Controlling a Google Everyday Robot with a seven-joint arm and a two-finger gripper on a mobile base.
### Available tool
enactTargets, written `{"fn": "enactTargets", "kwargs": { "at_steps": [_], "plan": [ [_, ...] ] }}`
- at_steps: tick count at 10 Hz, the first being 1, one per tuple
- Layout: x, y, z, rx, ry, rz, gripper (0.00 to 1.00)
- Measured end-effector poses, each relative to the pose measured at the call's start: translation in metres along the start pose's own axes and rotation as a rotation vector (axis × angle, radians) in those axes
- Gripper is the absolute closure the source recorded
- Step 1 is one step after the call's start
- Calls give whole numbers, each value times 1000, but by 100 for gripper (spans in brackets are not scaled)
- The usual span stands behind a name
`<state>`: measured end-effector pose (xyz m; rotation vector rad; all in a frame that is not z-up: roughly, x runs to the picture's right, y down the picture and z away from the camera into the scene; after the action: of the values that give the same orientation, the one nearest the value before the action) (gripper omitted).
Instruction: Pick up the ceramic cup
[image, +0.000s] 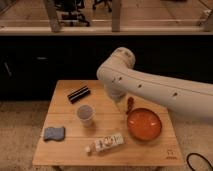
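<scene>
a wooden table (150, 152) stood before a dark counter, seen from the one camera. at its left front lay a blue-grey sponge (54, 133); behind it, near the back edge, a flat black object (79, 93) lay at an angle. the ceramic cup (85, 114) stood upright on the table left of centre, mouth up and dark inside, apart from everything around it. in front of the cup and a little to its right, a white bottle (106, 143) with a printed label lay on its side near the front edge. the robot's pale arm (150, 87) reached in from the right and bent down over the middle of the table, where the gripper (120, 102) hung to the right of the cup, not touching it (whether it was parted or closed could not be told). just beside it was a small reddish-brown thing (130, 104), too blurred to name. a wide orange bowl (144, 124) sat at the right.
</scene>
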<state>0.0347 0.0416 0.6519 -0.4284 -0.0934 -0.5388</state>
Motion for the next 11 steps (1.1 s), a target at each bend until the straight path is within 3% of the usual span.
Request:
{"fn": "enactTargets", "kwargs": {
  "at_steps": [5, 8, 11],
  "plan": [
    [-16, -13, 2, 15, -26, -67, 20],
    [-46, -34, 7, 27, -57, -131, 20],
    [-49, -39, 13, 32, -77, -165, 20]
  ]
}}
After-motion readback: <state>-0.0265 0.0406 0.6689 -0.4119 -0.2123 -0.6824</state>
